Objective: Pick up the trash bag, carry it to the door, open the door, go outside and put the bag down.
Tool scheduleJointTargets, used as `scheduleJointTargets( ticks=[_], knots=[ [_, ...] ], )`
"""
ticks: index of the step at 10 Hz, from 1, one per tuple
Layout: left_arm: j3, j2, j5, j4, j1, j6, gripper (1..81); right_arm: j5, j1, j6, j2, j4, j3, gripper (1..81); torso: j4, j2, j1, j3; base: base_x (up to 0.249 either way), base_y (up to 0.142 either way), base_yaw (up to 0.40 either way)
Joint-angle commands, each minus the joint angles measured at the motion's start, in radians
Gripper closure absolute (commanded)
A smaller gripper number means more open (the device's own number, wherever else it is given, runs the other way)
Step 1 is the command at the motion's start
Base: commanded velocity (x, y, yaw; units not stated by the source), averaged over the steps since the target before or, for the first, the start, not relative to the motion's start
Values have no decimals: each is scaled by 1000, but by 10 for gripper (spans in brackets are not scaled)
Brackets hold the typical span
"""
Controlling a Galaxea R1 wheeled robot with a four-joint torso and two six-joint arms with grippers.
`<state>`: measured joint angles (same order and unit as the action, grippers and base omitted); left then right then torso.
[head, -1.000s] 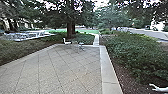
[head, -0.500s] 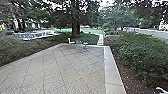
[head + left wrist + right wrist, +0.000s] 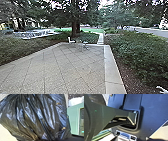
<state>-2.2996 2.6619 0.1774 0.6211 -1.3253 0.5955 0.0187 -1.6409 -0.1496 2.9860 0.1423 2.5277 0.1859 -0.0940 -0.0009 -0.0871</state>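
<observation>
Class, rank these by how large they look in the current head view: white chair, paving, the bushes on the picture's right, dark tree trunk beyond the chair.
1. Paving
2. Bushes
3. Tree trunk
4. White chair

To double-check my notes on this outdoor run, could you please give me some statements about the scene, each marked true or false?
1. The trash bag is black. True.
2. Its plastic is smooth all over. False: it is creased into folds.
3. Bushes grow to the right of the paving. True.
4. The paving's far end is bare. False: a white chair stands there.
5. A tree trunk rises beyond the paving. True.
</observation>
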Motion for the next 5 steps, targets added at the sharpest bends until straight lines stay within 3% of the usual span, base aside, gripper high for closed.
scheduleJointTargets(
  ticks=[1,2,5],
  knots=[
    [40,-103,201,131,226,-3,811,-57,28,8,14,14,-29,10,0,0,1,-90,0,0,0],
    [32,-120,243,170,280,-3,811,-56,28,7,14,13,-26,10,0,0,1,-118,0,0,0],
    [-17,-124,318,238,413,-5,811,-56,28,7,14,11,-12,10,0,0,1,-222,0,0,0]
  ],
)
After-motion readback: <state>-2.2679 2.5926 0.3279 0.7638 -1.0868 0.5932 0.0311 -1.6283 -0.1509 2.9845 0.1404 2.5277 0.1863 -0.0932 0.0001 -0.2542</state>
